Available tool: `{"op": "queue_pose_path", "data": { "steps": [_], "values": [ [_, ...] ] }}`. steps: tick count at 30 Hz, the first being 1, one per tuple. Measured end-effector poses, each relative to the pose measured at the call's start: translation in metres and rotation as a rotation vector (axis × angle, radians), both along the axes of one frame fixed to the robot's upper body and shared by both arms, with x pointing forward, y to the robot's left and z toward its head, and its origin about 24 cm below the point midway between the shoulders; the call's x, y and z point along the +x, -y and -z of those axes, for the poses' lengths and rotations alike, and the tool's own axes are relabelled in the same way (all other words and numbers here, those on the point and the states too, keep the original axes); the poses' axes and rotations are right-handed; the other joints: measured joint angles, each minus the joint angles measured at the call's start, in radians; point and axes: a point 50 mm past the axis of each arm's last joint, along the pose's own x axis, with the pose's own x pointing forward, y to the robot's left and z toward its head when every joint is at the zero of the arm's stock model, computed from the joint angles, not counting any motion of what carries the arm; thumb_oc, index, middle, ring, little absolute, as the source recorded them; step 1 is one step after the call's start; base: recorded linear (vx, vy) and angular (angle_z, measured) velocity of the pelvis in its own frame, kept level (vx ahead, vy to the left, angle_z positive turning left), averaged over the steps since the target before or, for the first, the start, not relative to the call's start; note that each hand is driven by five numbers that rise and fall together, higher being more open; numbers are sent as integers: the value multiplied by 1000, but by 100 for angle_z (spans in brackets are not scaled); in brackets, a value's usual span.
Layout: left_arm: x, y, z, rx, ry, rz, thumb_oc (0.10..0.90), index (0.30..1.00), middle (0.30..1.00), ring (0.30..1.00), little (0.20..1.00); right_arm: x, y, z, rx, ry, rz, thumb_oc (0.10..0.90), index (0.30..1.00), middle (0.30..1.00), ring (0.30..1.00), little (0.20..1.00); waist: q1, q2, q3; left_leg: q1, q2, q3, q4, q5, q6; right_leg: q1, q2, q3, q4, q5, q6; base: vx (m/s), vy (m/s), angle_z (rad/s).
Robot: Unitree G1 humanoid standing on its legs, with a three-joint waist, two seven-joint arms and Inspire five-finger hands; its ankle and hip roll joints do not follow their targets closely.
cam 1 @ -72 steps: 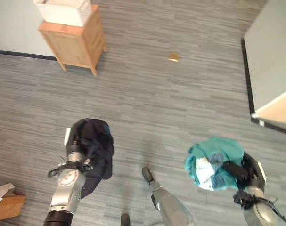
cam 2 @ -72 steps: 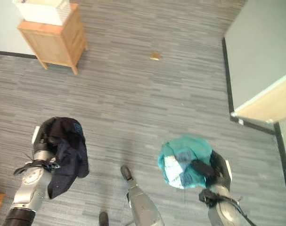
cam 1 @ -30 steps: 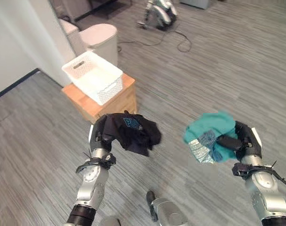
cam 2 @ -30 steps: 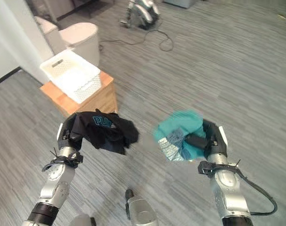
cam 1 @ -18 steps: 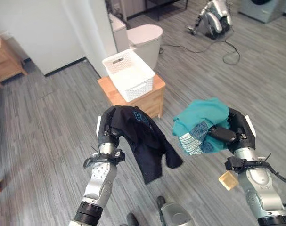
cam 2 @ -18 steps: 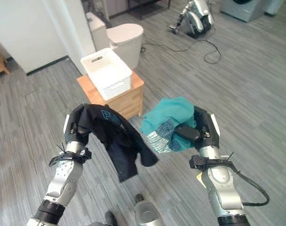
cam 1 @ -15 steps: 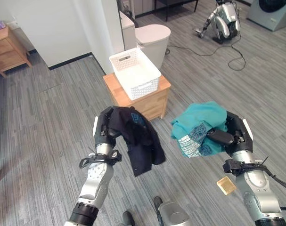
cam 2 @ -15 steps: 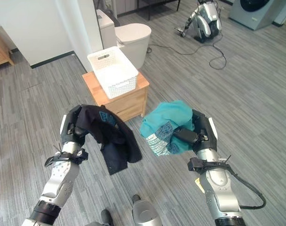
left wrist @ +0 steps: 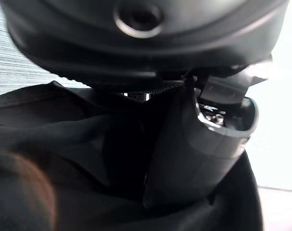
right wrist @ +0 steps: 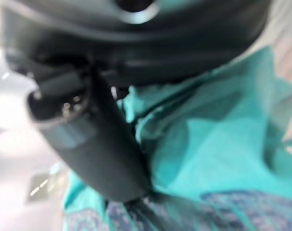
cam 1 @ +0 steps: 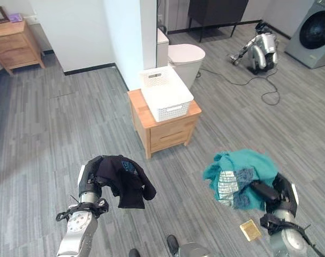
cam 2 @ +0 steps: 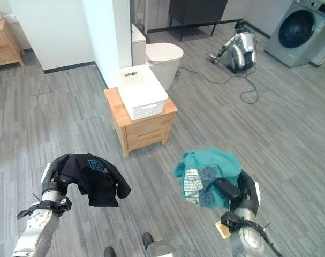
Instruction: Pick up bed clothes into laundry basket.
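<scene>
My left hand (cam 1: 89,181) is shut on a black garment (cam 1: 126,182) that drapes over it and hangs to its right, low on the left of the eye views. In the left wrist view the black cloth (left wrist: 64,144) wraps round the thumb (left wrist: 198,144). My right hand (cam 1: 280,195) is shut on a bunched teal garment (cam 1: 240,174) with a patterned patch, low on the right. The right wrist view shows the teal cloth (right wrist: 218,144) pressed under the thumb (right wrist: 102,149). A white laundry basket (cam 1: 166,93) sits on a small wooden cabinet (cam 1: 165,126) ahead, between the hands and further off.
A white pillar (cam 1: 130,32) and a toilet (cam 1: 184,56) stand behind the cabinet. A wooden dresser (cam 1: 15,37) is at the far left, a washing machine (cam 1: 316,32) at the far right. A small tan object (cam 1: 250,230) lies on the floor by my right hand.
The camera has swung and backed off, so the cabinet and basket sit further ahead and centred. Both hands hold their garments lower in the view; the black one hangs shorter.
</scene>
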Motion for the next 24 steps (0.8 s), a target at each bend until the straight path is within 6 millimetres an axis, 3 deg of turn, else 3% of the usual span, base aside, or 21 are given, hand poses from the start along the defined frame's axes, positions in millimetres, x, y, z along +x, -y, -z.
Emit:
{"op": "queue_pose_path", "data": {
  "steps": [3,6,7,8,9,11,12,14,16,17,19,21,22,23,24],
  "values": [
    [2,-1,1,7,-9,2,400,300,300,300,300,-3,2,2,14,-9,19,400,300,300,300,300,-3,-7,3,-4,1,7,8,-7,-2,14,-4,3,-34,15,2,106,80,-10],
    [9,-6,-7,48,6,16,400,300,300,300,300,10,4,-8,8,39,22,400,300,300,300,300,4,-10,6,-14,0,4,25,-16,5,8,-4,1,-29,14,5,119,168,4],
    [14,-8,-12,66,15,24,400,300,300,300,300,16,3,-13,3,60,16,400,300,300,300,300,6,-9,8,-21,-11,12,44,-34,22,1,-9,3,-15,1,20,125,174,0],
    [20,-5,-15,71,28,36,400,300,300,300,300,20,5,-18,-15,75,8,400,300,300,300,300,7,-2,24,-26,-13,21,64,-64,58,-26,-16,0,58,-11,51,84,147,11],
    [26,1,-19,60,49,49,400,300,300,300,300,24,10,-26,-53,89,-7,400,300,300,300,300,-2,39,40,-22,-13,29,54,-58,51,-58,-2,-25,137,-12,62,142,142,12],
    [37,9,-28,61,86,85,400,300,300,300,300,30,12,-33,-84,107,-24,400,300,300,300,300,-1,59,65,-17,-9,12,57,-61,59,-118,-8,-28,290,-40,97,169,65,23],
    [43,14,-36,60,121,109,400,300,300,300,300,30,12,-34,-92,112,-26,400,300,300,300,300,-9,60,82,-20,-19,4,72,-75,77,-191,-12,-21,447,-50,115,184,3,32],
    [49,16,-45,67,155,119,400,300,300,300,300,26,9,-32,-87,107,-38,400,300,300,300,300,-32,35,117,0,-57,-13,87,-77,101,-365,-31,0,760,-53,125,531,-58,39],
    [48,17,-47,67,161,126,400,300,300,300,300,17,9,-27,-78,84,-30,400,300,300,300,300,-59,39,109,-33,-73,-15,94,-95,107,-459,-35,3,718,-80,116,487,-91,34],
    [50,18,-51,67,179,130,400,300,300,300,300,13,9,-25,-68,87,-16,400,300,300,300,300,-72,54,111,-60,-67,-30,109,-99,112,-459,-40,-3,602,-105,122,491,-125,51],
    [57,21,-60,68,211,133,400,300,300,300,300,5,6,-17,-44,53,-12,400,300,300,300,300,-105,47,124,-72,-78,-58,127,-110,108,-467,-60,-2,349,-103,129,672,-274,50],
    [62,24,-66,69,233,142,400,300,300,300,300,-1,8,-14,-43,33,-2,400,300,300,300,300,-140,48,125,-73,-78,-90,165,-145,97,-432,-95,-35,183,-98,130,397,-274,57],
    [65,29,-70,61,249,153,400,300,300,300,300,-4,11,-13,-41,25,10,400,300,300,300,300,-164,50,124,-69,-69,-121,183,-173,80,-412,-103,-21,186,-90,120,649,-570,86],
    [66,36,-70,47,257,171,400,300,300,300,300,-11,14,-10,-35,9,26,400,300,300,300,300,-178,62,113,-40,-47,-140,184,-194,49,-400,-90,-2,289,-78,100,636,-597,74],
    [65,40,-68,38,256,181,400,300,300,300,300,-17,16,-8,-38,-6,33,400,300,300,300,300,-180,70,92,-28,-23,-144,183,-208,26,-356,-72,5,294,-78,93,453,-518,65]
  ]
}}
